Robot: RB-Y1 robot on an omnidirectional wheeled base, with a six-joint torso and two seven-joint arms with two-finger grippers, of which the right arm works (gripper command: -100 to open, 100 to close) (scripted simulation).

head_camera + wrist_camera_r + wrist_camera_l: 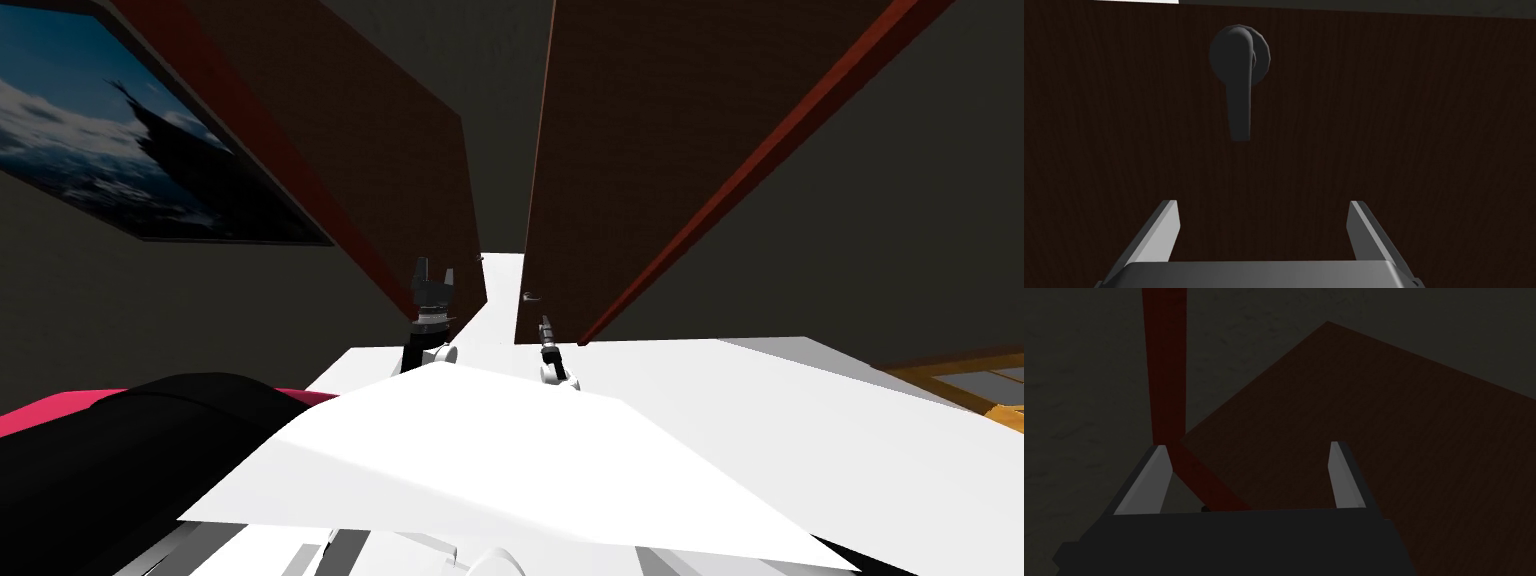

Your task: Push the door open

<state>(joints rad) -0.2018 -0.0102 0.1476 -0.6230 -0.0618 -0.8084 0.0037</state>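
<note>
Dark brown, wood-grained door (680,150) stands at one o'clock, edged by a red frame (740,180). At twelve, a strip of white floor (500,270) shows between it and a second brown panel (400,180) at eleven. Right gripper (546,328), fingers spread and empty, faces the door, with the dark lever (1240,85) at its twelve. Left gripper (434,275), likewise released, points at the panel. Wall picture (130,140) hangs at ten.

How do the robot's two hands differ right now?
The right gripper faces a dark lever handle on the brown door; the left gripper points at a red frame strip beside a grey wall. From the head, the left gripper shows its fingers spread, the right gripper looks edge-on. Both are open, holding nothing.
</note>
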